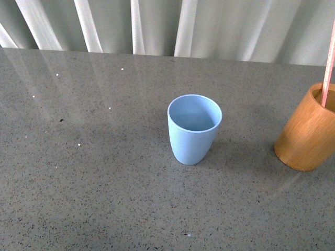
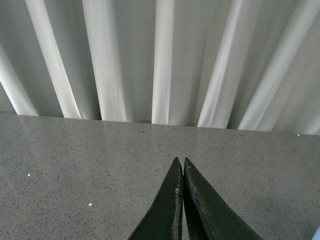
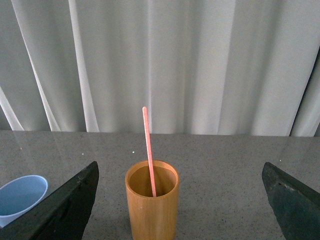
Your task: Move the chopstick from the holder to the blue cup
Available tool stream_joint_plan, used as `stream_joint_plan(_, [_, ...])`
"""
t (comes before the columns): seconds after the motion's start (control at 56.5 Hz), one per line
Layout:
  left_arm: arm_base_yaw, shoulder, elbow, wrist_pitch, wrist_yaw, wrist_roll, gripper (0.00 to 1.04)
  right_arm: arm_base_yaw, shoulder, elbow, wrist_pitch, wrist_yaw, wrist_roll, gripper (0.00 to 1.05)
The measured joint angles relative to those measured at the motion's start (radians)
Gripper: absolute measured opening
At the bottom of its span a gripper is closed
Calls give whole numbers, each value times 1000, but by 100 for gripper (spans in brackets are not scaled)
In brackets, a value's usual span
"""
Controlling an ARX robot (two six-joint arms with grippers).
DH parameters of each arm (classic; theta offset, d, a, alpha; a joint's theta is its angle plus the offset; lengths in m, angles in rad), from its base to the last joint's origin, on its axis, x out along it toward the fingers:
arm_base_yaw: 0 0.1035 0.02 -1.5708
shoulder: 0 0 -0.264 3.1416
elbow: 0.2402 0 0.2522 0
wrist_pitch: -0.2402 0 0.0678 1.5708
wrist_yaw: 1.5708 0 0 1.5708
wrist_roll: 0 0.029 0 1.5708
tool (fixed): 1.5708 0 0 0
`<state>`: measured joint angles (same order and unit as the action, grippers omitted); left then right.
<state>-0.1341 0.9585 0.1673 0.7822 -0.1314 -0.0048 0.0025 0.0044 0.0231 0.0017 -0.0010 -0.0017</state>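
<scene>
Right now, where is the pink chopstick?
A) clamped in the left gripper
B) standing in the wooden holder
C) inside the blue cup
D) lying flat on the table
B: the pink chopstick stands with its lower end inside the wooden holder, while the blue cup is empty.

The front camera is looking down on the table (image 1: 104, 183), while the low wrist cameras are facing the curtain (image 2: 160, 60), the right one sharing the holder (image 3: 151, 215).
</scene>
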Motion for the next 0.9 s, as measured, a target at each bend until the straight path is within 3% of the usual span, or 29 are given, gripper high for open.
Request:
stream_joint_plan(0.195, [44, -144, -71, -74, 42, 0, 4, 0, 0, 0, 0, 0, 0, 95])
stream_joint_plan(0.23, [83, -177, -83, -96, 103, 0, 4, 0, 0, 0, 0, 0, 0, 95])
stream_joint_plan(0.336, [126, -240, -102, -138, 125, 0, 4, 0, 0, 0, 0, 0, 0, 95])
stream_joint_plan(0.548, [132, -309, -148, -150, 129, 0, 4, 0, 0, 0, 0, 1, 0, 95])
stream_joint_plan(0.902, [132, -542, -149, -366, 129, 0, 4, 0, 0, 0, 0, 1, 0, 95])
